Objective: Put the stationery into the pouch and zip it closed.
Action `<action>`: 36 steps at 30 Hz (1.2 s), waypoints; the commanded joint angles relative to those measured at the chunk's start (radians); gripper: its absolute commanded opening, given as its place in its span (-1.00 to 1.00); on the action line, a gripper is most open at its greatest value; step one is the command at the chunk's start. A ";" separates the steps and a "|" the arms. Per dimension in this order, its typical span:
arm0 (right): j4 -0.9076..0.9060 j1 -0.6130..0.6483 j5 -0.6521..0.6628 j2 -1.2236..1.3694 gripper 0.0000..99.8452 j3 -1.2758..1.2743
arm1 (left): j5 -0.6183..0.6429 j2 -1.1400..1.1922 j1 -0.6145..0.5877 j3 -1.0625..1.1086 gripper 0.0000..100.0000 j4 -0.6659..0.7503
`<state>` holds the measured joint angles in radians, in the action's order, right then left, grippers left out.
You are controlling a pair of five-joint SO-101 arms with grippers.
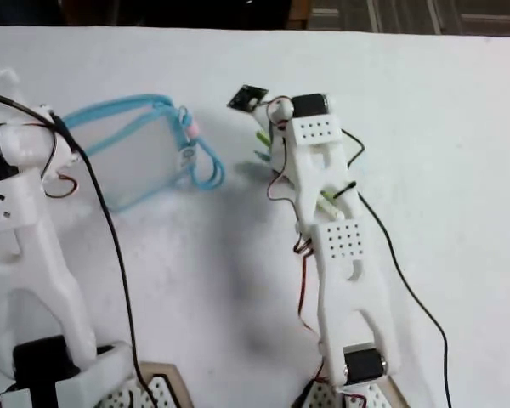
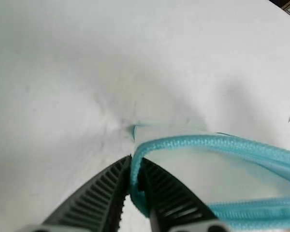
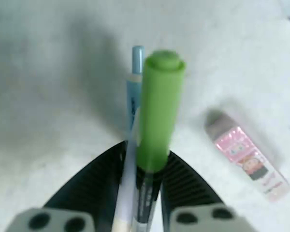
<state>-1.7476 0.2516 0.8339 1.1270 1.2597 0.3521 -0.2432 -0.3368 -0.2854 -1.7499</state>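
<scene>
Clear pouch (image 1: 140,157) with teal zip edge lies flat on white table (image 1: 425,110), just left of the right arm. Left gripper (image 2: 134,179) clenched on the pouch's teal rim. Right gripper (image 3: 142,164) grasps green marker (image 3: 157,111) and blue pen (image 3: 135,82) together; pink eraser (image 3: 246,162) on the table near them

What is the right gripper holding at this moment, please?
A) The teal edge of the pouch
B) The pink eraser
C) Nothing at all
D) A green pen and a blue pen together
D: in the right wrist view, the right gripper is shut on the green pen and the blue pen side by side, while the pink eraser lies apart from it.
</scene>
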 commanded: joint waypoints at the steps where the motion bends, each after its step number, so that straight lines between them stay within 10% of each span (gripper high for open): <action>1: -0.025 0.019 0.002 -0.214 -0.96 -0.137 | -0.009 0.028 -0.005 -0.015 -0.96 0.008; 19: 0.107 0.101 -0.377 -0.565 -0.96 -0.293 | -0.009 0.025 -0.005 -0.017 -0.96 0.008; 36: 0.022 0.117 -0.582 -0.567 -0.96 0.147 | -0.009 0.025 -0.005 -0.017 -0.96 0.006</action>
<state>-1.7047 0.3636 0.2831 0.6314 1.3011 0.3521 -0.2432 -0.3368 -0.2854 -1.7499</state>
